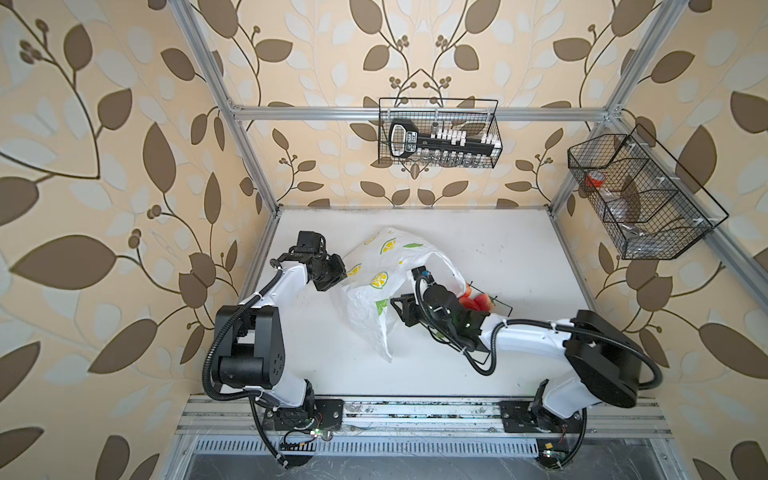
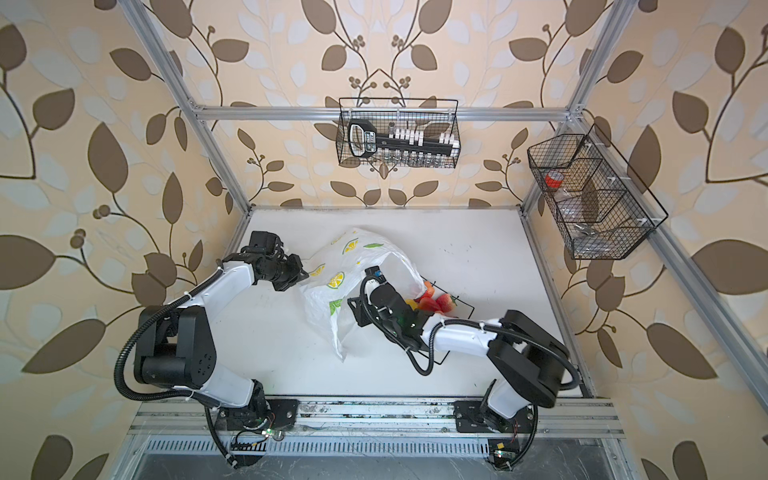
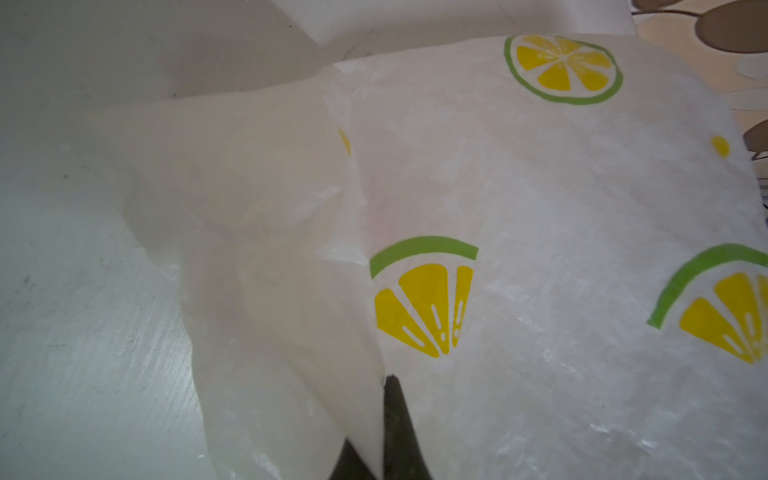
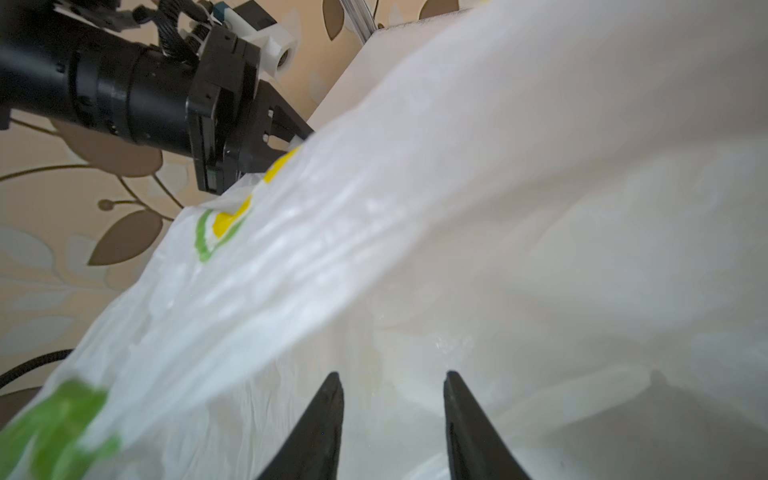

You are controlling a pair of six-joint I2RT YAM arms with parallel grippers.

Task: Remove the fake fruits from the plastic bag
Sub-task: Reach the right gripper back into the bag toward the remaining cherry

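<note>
**Entry 1. Plastic bag**: thin, crinkly, white translucent film printed with yellow lemon slices and green leaves. It sits mid-desk on the scuffed white desk. The side toward the desk's left edge is raised, and a loose tail trails toward the near edge.

**Entry 2. Fake fruits**: small moulded plastic pieces, red strawberries with pinkish and yellow pieces among them. They are heaped on a square white plate with a black rim toward the desk's right edge, just beside the bag's mouth and partly hidden under the right arm. Whether any fruits are inside the bag cannot be told.

**Entry 3. Left gripper**: pressed together on a fold of the bag's film, holding it up.

**Entry 4. Right gripper**: black tapered fingers spread apart inside the bag's mouth, with nothing seen between them.

**Hazards (judged)**
- The slick film may slide out of the left pinch, and the mouth would then collapse over the right gripper.
- The right fingers may close on film rather than fruit. That would drag the bag across the plate and knock the rounded fruits, which roll easily, over the low rim.
- Pulling from both arms at once could stretch or tear the thin plastic.

**Materials**
- Bag: limp, wrinkled, faintly glossy, and lets light through.
- Fruits: smooth, rounded and hard-looking.
- Plate: flat and rigid.
- Desk: matte and scratched.
</note>
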